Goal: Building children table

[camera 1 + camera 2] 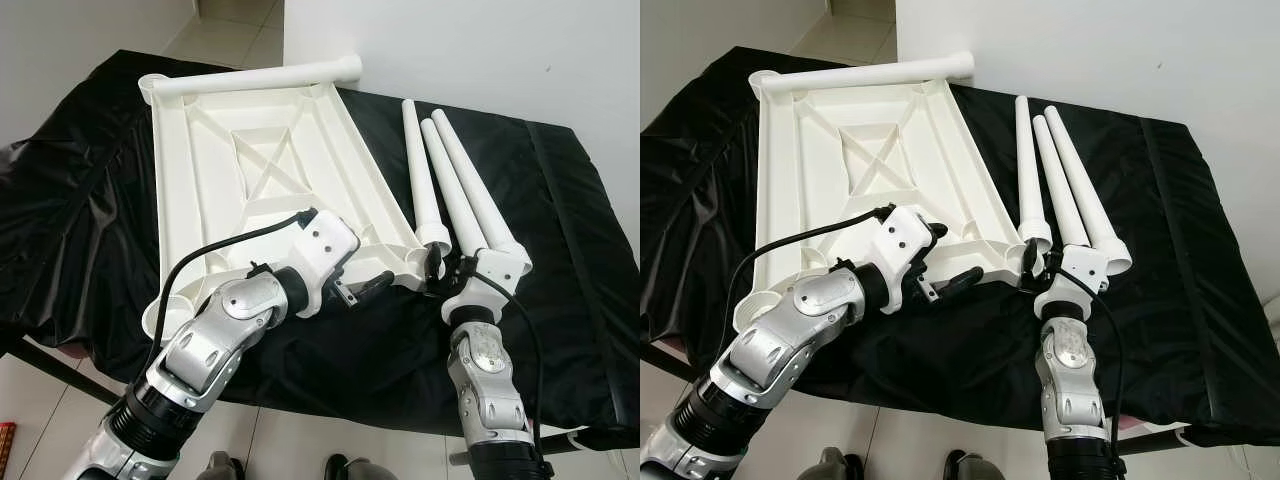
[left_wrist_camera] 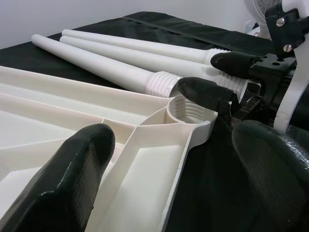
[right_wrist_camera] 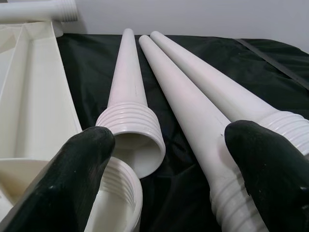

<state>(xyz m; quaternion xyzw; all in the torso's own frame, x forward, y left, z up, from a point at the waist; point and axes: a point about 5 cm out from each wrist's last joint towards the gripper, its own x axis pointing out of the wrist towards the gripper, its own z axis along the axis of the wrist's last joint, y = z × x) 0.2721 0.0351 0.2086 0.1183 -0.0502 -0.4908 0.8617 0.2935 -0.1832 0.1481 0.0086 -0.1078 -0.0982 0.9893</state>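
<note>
A white plastic children's table top (image 1: pixel 250 160) lies upside down on the black-draped tabletop (image 1: pixel 80 230), filling its left half from the far edge to the near edge, ribs and cross-bracing facing up. One leg (image 1: pixel 265 77) lies across its far end, along the far edge; whether it is screwed in I cannot tell.

The left pincer (image 1: pixel 372 287) hovers over the near right corner of the upturned piece, fingers spread and holding nothing. Its wrist view shows the threaded socket (image 2: pixel 186 110) at that corner just ahead, unfilled.

Right of it, three loose legs (image 1: pixel 455 185) lie side by side on the cloth, thin ends toward the far edge, threaded collars toward the near edge. The nearest collar rests just beside the socket.

The right pincer (image 1: pixel 1048 262) sits at those collars, fingers parted around the threaded ends of the two left-hand legs, not yet closed on either.

My guess is that the job is at the leg-fitting stage, with most legs yet to go in. Next, the right pincer would need to close on one leg, stand its collar in that socket and turn it while the left steadies the corner.

I can read no brand, label or writing anywhere.
</note>
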